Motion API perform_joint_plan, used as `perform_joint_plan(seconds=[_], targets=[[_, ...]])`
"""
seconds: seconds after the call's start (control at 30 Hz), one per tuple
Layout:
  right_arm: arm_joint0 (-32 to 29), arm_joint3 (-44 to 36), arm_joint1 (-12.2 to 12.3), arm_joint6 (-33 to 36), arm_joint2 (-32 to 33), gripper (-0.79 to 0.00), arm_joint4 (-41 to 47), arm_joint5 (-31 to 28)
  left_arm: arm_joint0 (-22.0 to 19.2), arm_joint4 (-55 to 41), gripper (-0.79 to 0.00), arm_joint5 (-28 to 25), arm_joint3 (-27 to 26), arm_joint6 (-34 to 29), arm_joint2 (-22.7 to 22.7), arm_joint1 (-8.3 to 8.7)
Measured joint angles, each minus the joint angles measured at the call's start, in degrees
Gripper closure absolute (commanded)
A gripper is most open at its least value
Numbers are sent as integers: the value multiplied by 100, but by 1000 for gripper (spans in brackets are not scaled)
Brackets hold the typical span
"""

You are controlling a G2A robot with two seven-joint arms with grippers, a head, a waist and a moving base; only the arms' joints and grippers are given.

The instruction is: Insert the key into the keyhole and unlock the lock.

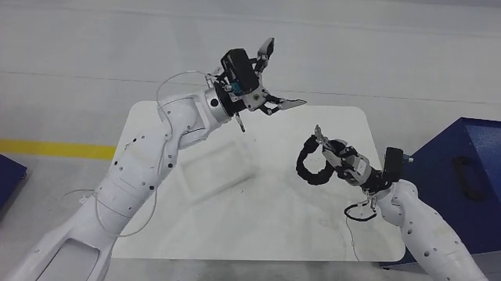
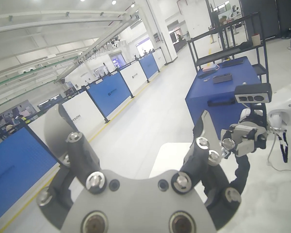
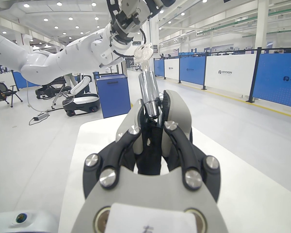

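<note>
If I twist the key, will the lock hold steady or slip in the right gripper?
The lock has a smooth, round chrome barrel, so it may well rotate in the right gripper. Its black cable curves in a loop, probably floppy, offering little bracing.

One key (image 3: pixel 143 53), one lock (image 3: pixel 148 90), one table (image 1: pixel 290 226), and two claws: the left claw (image 1: pixel 286 73) and the right claw (image 3: pixel 152 103).

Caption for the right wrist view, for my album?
Right tool clamps the chrome lock cylinder, key inserted in its end.
</note>
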Motion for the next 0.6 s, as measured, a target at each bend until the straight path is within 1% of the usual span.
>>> perform_joint_plan(seconds=[0.07,0.13,0.17,0.23,0.27,0.33,0.37,0.4,0.47,0.5,0.57,0.6], targets=[[-9,-26,0,34,15,0,-34,39,34,262,-785,-28,38,-40,-33,-14],[-66,-167,-3,150,76,0,-215,333,157,23,-785,-64,203,-453,-197,-76],[-96,-217,-6,158,100,0,-284,449,156,-273,-785,-65,217,-808,-265,-107],[-137,-271,-10,127,154,0,-436,612,132,-1380,-785,95,152,-2014,-441,-170],[-159,-298,-13,89,181,0,-546,687,95,-2275,-785,369,51,-2785,-560,-195],[-199,-316,-15,9,217,0,-709,768,48,-3848,-785,1029,-139,-3870,-752,-213],[-215,-310,-16,-27,231,0,-779,789,31,-4648,-785,1418,-251,-4342,-848,-218],[-223,-297,-18,-57,248,0,-869,810,29,-5651,-785,1965,-361,-4916,-962,-221],[-224,-281,-21,-97,286,0,-1047,900,-2,-7038,-785,2839,-502,-5704,-1088,-218],[-230,-276,-23,-121,303,0,-1105,946,-2,-7479,-785,3186,-529,-5975,-1103,-220],[-242,-255,-29,-136,342,0,-1164,1029,-3,-8201,-785,3806,-592,-6364,-1130,-239],[-237,-250,-32,-110,375,0,-1205,1117,-3,-8569,-785,4084,-628,-6452,-1138,-250]])
